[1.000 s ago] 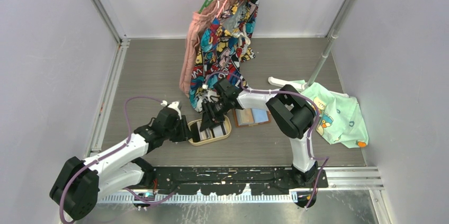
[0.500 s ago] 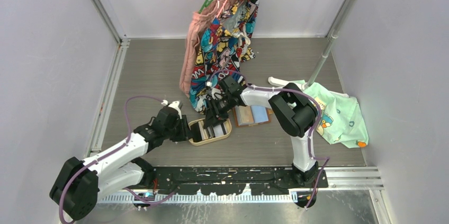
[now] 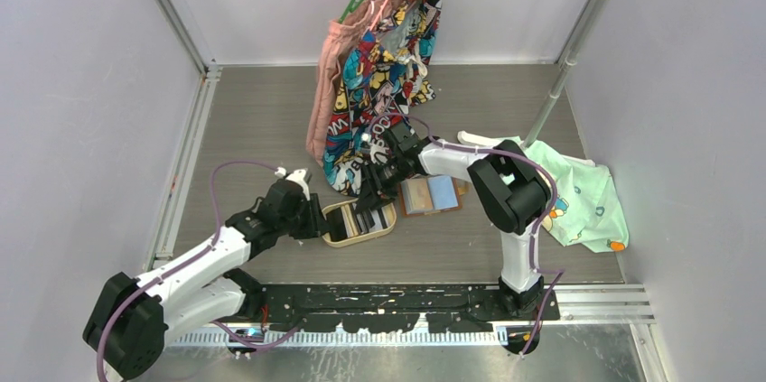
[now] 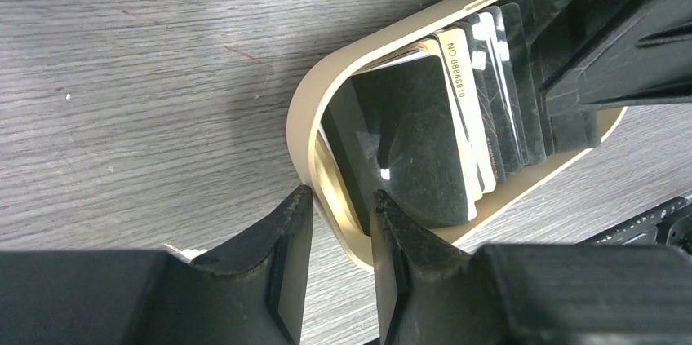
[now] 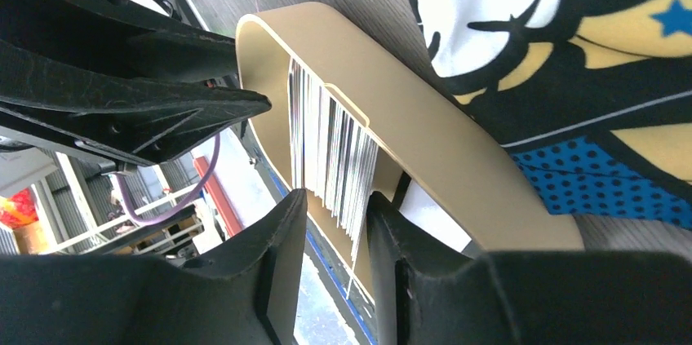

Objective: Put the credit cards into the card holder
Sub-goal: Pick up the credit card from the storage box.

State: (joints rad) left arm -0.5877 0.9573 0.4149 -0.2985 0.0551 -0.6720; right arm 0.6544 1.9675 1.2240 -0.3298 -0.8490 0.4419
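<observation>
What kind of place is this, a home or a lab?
Probably a robot lab cell: plain panel walls on metal framing box in the table, left arm and right arm are bolted at its near edge, and clothes hang as props.

Both arms, fixed to a black perforated base rail point(image 3: 397, 299), wear white shells between bulky black joint housings. The left arm point(image 3: 194, 265) stands at the rail's left end, the right arm point(image 3: 515, 256) toward its right end; a purple cable point(image 3: 215, 197) runs along each. Farthest from the rail, the left gripper point(image 4: 341, 198) and right gripper point(image 5: 336, 202) show matte black, wedge-shaped fingers point(image 4: 277, 280) with scuffed edges.
</observation>
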